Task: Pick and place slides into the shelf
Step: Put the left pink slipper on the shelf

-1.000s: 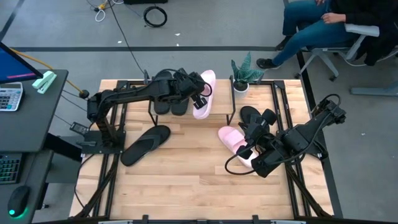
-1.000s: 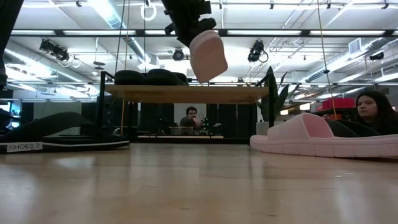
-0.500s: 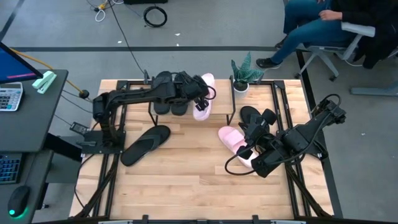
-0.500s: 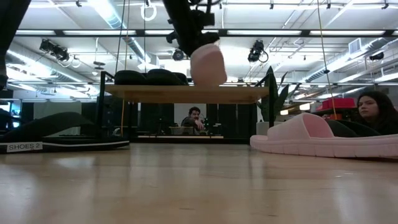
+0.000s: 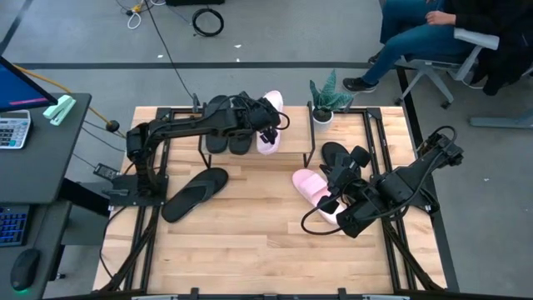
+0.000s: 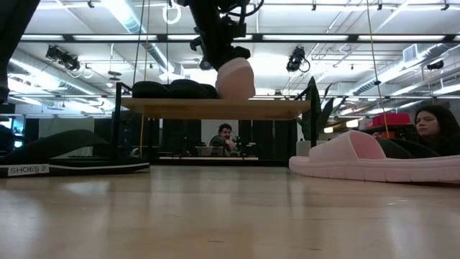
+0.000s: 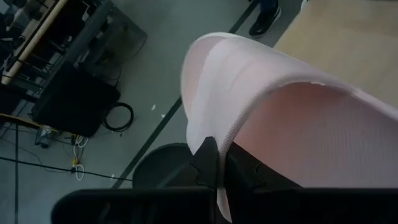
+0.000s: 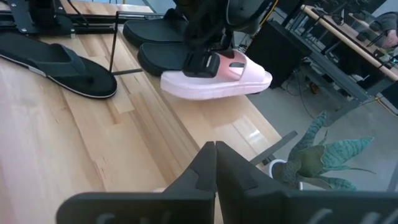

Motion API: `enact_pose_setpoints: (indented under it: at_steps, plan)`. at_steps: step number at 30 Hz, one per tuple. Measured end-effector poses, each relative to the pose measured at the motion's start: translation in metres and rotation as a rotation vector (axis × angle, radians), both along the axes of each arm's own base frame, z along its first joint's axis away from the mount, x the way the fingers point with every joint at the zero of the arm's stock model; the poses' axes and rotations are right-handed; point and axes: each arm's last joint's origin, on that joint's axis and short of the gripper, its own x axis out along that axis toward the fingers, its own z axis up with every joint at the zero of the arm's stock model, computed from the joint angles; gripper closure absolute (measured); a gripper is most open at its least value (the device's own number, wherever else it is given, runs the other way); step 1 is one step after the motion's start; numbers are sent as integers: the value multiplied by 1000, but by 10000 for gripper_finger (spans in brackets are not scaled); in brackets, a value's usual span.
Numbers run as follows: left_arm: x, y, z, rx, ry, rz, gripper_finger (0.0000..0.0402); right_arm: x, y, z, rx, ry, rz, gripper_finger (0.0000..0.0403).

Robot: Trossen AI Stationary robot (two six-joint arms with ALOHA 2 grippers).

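Left gripper (image 5: 265, 125) clenched on pink slide (image 5: 270, 125) over shelf (image 6: 215, 108), twelve o'clock: early release risks tipping off edge.

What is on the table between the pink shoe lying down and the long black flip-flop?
Nothing: in the high view, bare wooden table runs between the pink slide on the tabletop and the black flip-flop.

— Where do we work?
— A robotics lab, I'd say: an open hall with ceiling strip lights (image 6: 129, 16) and exposed ducts.
— What else shows it?
— Cables (image 5: 207, 20) on the grey floor, a desk (image 5: 42, 158) off my table's (image 5: 250, 242) left edge, and people (image 6: 433, 122) seated beyond.
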Motion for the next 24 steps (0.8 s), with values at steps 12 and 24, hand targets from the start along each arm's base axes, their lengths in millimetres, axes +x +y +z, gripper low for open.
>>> enact_pose_setpoints:
  at_steps: [12, 24]
  plan:
    - [-1, 2, -4, -28, 21, -6, 371, 0, 0, 0, -1, 1, 0, 394]
    - [-1, 2, -5, -54, 31, -22, 354, 0, 0, 0, 0, -1, -1, 393]
